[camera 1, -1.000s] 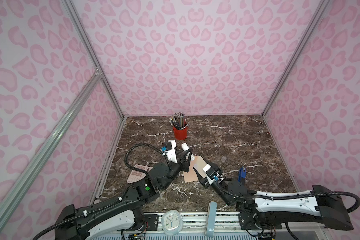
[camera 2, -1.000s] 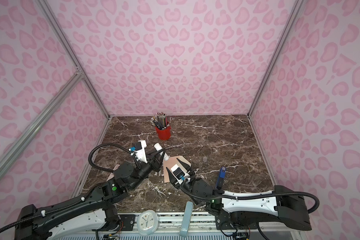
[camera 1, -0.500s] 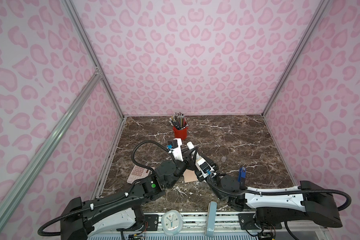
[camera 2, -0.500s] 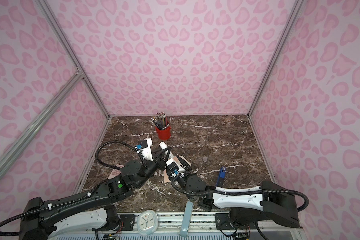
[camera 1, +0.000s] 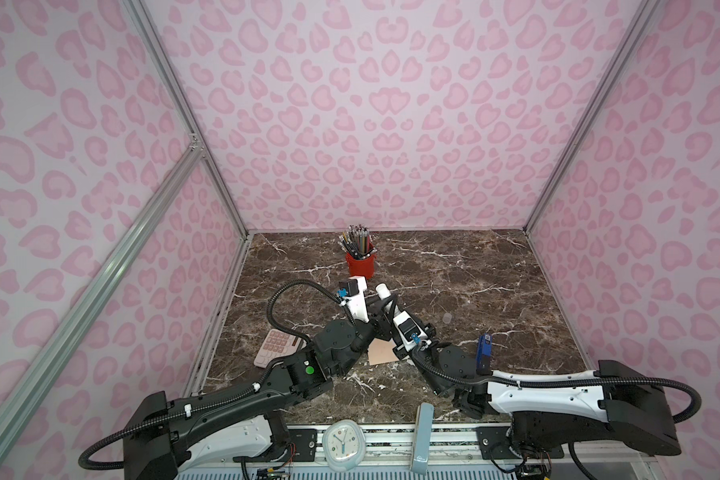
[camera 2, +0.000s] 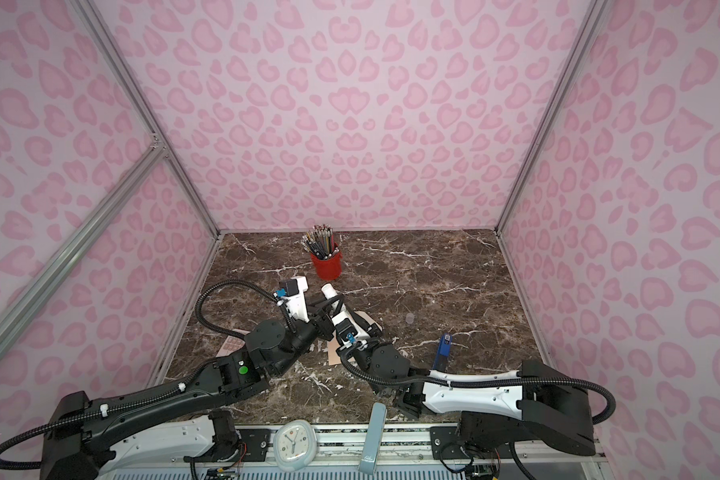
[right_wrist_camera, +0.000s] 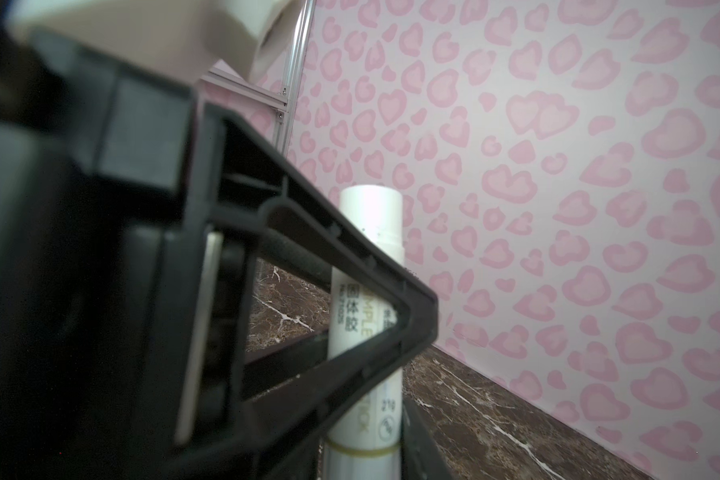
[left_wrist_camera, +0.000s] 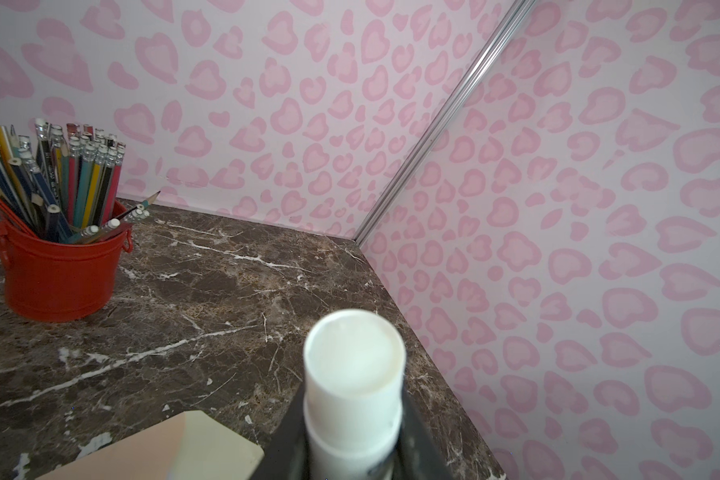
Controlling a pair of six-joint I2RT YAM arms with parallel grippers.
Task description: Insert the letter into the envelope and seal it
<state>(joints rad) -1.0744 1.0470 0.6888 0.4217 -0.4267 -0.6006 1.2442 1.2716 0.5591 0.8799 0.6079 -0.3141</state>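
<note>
The envelope (camera 1: 380, 352), a flat peach-pink paper one with a paler cream pointed flap (left_wrist_camera: 215, 442), lies on the dark brown marble table (camera 1: 454, 270) near its front middle. It is under the two wrists, so in both top views only a small part of it shows. The pink calculator with buttons (camera 1: 277, 345) is near it on the left. In the left wrist view the flap seems to lie open and flat, so I judge it is not yet sealed. The white paper letter I do not see anywhere; perhaps it is already inside, but I cannot tell. The left gripper (left_wrist_camera: 352, 432) is closed narrow around a white cylindrical glue stick (left_wrist_camera: 354, 357) and holds it raised over the table, near the flap. The right gripper (camera 1: 390, 308) is at the same stick; whether its jaws press it or only stand beside it, I cannot tell. The envelope is probably very light and thin; it bends easily and may slide on the smooth stone. When glue touches the flap, the paper can stick to it and lift. It seems better to press the peach body flat with one fingertip and to take the flap at its pointed end, to avoid a wrong crease.
</note>
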